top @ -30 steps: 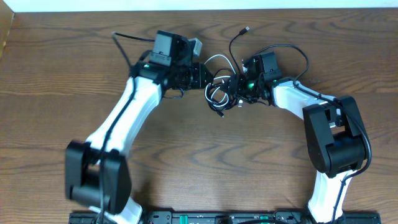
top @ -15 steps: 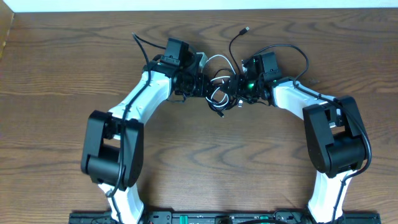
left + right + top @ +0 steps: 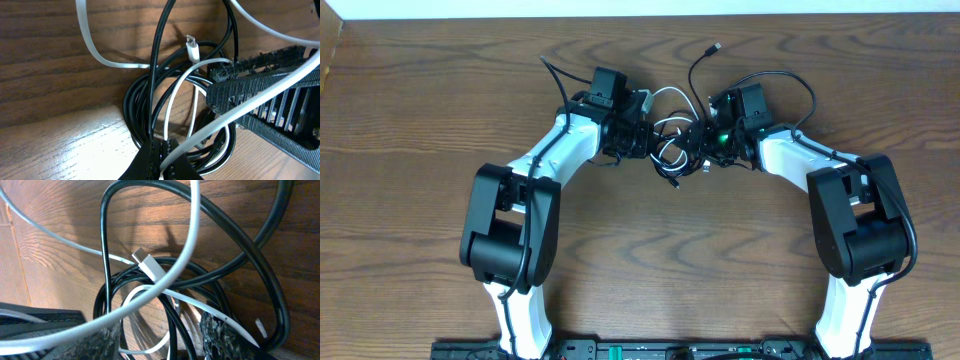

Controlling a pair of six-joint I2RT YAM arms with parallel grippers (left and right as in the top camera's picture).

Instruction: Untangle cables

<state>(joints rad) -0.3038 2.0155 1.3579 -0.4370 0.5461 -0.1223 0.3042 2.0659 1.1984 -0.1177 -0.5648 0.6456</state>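
Observation:
The cables (image 3: 672,152), one white and one black, lie tangled in a small heap at the back middle of the table. My left gripper (image 3: 650,137) reaches the heap from the left. In the left wrist view it (image 3: 161,161) is shut, with a strand of the white cable (image 3: 167,125) running down between its pads, beside the black coil (image 3: 132,107). My right gripper (image 3: 698,140) meets the heap from the right. It (image 3: 157,340) stands open astride the black coil (image 3: 102,300) and white strands. The white plug (image 3: 145,262) rests on the coil.
A free black end with a plug (image 3: 715,47) sticks out toward the table's back edge (image 3: 640,17). The right arm's thicker black wire (image 3: 798,85) arcs behind its wrist, and the left arm's wire (image 3: 555,75) rises behind it. Brown wood spreads all round.
My left arm has come down into the heap, and its gripper has shut on a white strand. The right arm and the heap have hardly moved.

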